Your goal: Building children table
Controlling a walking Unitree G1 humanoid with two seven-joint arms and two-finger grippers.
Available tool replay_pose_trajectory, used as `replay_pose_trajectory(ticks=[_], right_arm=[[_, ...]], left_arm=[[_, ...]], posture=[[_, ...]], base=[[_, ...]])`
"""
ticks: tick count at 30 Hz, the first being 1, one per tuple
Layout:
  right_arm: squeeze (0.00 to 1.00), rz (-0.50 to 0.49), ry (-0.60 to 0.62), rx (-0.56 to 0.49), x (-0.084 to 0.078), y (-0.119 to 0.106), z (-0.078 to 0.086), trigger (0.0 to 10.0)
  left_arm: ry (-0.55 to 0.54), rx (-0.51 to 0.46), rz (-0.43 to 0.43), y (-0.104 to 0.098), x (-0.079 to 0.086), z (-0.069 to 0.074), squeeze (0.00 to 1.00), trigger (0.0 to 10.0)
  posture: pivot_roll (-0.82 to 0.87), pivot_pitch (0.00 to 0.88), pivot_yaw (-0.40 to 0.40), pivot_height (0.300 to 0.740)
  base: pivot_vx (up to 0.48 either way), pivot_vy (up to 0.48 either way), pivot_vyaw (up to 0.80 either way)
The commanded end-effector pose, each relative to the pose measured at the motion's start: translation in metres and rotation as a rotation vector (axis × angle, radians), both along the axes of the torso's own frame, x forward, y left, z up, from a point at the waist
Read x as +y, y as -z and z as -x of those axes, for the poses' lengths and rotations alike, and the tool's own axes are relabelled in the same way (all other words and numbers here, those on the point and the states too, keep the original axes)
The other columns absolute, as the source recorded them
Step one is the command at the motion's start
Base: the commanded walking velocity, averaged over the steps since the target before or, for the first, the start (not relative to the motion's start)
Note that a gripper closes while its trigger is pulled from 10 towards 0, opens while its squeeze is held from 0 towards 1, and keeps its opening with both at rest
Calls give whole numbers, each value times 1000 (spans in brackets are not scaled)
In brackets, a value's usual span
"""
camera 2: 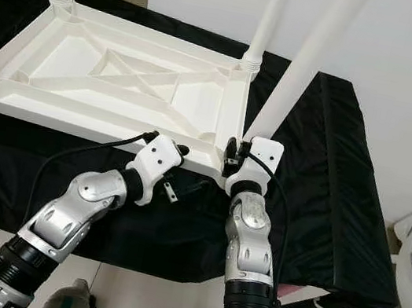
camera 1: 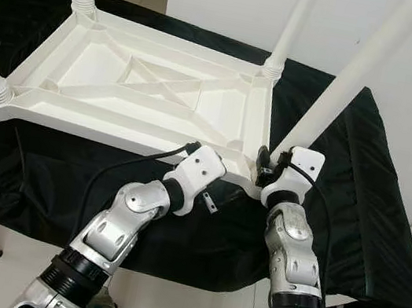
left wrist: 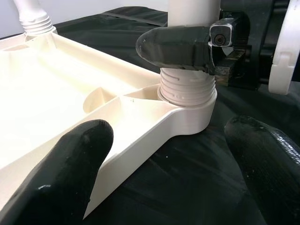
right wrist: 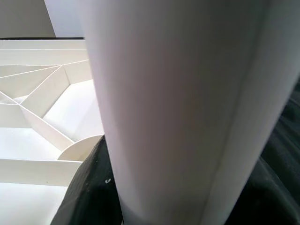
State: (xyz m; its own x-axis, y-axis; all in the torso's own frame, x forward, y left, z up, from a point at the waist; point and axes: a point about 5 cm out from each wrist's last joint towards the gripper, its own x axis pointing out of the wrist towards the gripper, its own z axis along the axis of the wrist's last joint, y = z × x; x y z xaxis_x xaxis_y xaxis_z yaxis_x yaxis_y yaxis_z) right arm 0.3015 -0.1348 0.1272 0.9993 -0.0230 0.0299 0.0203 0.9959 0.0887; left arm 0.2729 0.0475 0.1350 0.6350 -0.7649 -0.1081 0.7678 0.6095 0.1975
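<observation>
Four legs stood up from the upturned white tabletop (camera 1: 145, 91), which lay on a black cloth (camera 1: 358, 197) spread over a low surface; three of them looked seated in their corner sockets, and the fourth leg (camera 1: 346, 83), at the near right corner, was the one being worked. The right gripper (left wrist: 187, 47) was clamped around that leg just above its threaded collar (left wrist: 186, 89), which sat in the corner socket (left wrist: 192, 115) with several threads showing above the rim. The left gripper (left wrist: 164, 173) waited with its fingers spread apart, straddling the near edge of the tabletop beside that corner and holding nothing. By my reading the build was nearly done: what remained was turning this last leg fully home, then setting the table upright.
</observation>
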Motion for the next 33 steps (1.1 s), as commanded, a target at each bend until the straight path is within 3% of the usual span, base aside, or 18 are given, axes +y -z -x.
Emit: replay_pose_trajectory(ticks=[1,2,3,5,6,11,14,15,17,18,20,23,30,31,33], right_arm=[[0,14,55,23,-10,4,3,0],[0,18,61,25,-10,3,3,1412],[0,17,66,30,-11,2,2,10000],[0,4,58,26,-11,1,1,10000],[1000,-2,50,17,-11,-1,0,10000],[1000,-31,2,-10,-14,-6,-4,10000],[1000,6,-27,-17,-21,-9,-10,10000],[0,8,-62,-19,-23,-10,-12,10000],[0,5,-98,-19,-22,-11,-13,10000],[0,14,-184,-24,-19,-13,-14,10000],[0,14,-184,-24,-19,-13,-14,10000],[0,24,-291,-29,-17,-14,-13,10000],[0,110,-501,-35,-19,-12,-13,10000],[0,152,-584,-28,-24,-9,-14,10000],[0,155,-602,-24,-25,-9,-15,10000]], left_arm=[[-69,-19,3,2,2,0,0,10000],[-70,-21,3,2,2,0,0,10000],[-68,-19,6,2,3,0,0,10000],[-67,-19,13,1,3,1,0,10000],[-67,-15,17,1,3,1,0,10000],[-65,-11,23,1,3,2,0,10000],[-61,-18,14,1,3,2,0,10000],[-60,-20,13,1,3,2,0,10000],[-59,-21,13,1,3,2,0,10000],[-55,-25,13,0,3,3,0,10000],[-55,-25,13,0,3,3,0,10000],[-52,-28,11,0,3,2,0,10000],[-43,-29,8,-1,3,2,0,10000],[-37,-33,2,-1,3,2,0,10000],[-36,-34,0,-1,3,2,0,10000]], posture=[[11,12,-104,740],[14,12,-103,740],[14,12,-103,740],[14,12,-103,740],[14,13,-99,740],[14,8,-99,740],[14,6,-98,740],[13,0,-97,740],[13,0,-97,740],[13,0,-97,740],[13,0,-97,740],[10,0,-93,740],[9,0,-86,740],[9,0,-84,740],[9,0,-84,740]], base=[[0,0,0],[0,0,0],[0,0,0],[0,0,0],[0,0,0],[0,0,0],[0,0,0],[0,0,0],[0,0,0],[0,0,0],[0,0,0],[0,0,0],[0,0,0],[0,0,0],[0,0,0]])
